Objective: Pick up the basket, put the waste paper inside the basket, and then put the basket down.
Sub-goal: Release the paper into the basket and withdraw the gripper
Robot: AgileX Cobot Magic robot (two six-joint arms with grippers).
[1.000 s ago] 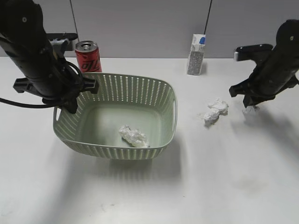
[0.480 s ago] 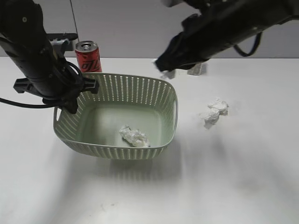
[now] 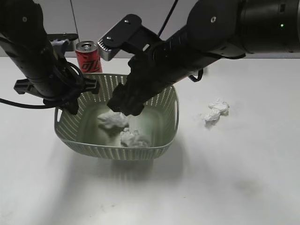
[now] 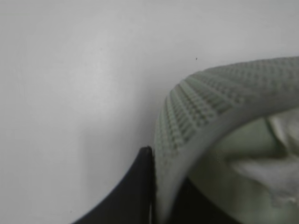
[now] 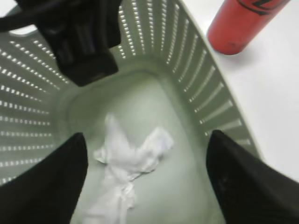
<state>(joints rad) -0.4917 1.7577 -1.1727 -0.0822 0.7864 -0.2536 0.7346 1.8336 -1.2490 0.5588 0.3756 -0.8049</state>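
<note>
Paper [image 5: 128,156] lies in the basket [image 3: 161,145] beneath the right gripper [image 5: 147,186], its fingers spread apart.

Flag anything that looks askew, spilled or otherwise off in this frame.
Only the basket looks askew: it hangs tilted, its left rim gripped by the left end effector, a shadow beneath it. Two paper wads lie inside; one wad is on the table. The can stands upright. Nothing spilled.
</note>
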